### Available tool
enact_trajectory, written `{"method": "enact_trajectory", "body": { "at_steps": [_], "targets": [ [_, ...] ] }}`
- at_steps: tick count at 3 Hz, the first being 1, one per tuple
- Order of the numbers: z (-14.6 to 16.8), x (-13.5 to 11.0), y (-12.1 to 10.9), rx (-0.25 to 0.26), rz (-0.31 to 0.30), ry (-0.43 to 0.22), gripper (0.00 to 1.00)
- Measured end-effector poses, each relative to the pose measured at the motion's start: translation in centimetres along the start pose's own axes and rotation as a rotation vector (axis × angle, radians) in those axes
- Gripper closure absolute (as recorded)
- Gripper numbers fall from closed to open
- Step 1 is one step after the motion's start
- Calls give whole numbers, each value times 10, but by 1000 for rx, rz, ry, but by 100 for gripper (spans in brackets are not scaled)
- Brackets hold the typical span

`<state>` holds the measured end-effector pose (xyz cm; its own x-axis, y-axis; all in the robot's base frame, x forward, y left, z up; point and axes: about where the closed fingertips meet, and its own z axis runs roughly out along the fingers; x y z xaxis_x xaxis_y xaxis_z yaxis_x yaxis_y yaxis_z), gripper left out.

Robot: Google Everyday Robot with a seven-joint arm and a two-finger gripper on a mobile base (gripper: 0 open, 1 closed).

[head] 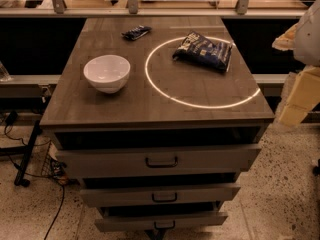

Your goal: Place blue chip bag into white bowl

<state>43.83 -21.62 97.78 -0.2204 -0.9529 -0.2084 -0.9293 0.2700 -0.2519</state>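
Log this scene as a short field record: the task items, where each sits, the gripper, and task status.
surface: wooden cabinet top, three drawers below, each partly open
white bowl: upright, empty, left side of the top
blue chip bag: lying at back right, across the far edge of a ring of light
small dark wrapper: near the back edge, behind the bowl
gripper: at the right edge of view, off the top, apart from the bag
status: bag not yet in bowl
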Motion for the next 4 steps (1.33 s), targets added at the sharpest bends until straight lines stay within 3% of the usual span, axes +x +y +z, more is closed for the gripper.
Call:
{"method": "enact_trajectory", "body": {
  "at_steps": [1, 2, 3, 4],
  "targets": [
    [0, 0, 0, 0, 0, 0, 0],
    [35, 1, -34, 19, 47, -81, 0],
    [89, -9, -85, 42, 58, -169, 0],
    [136, -12, -150, 101, 74, -232, 0]
  ]
}}
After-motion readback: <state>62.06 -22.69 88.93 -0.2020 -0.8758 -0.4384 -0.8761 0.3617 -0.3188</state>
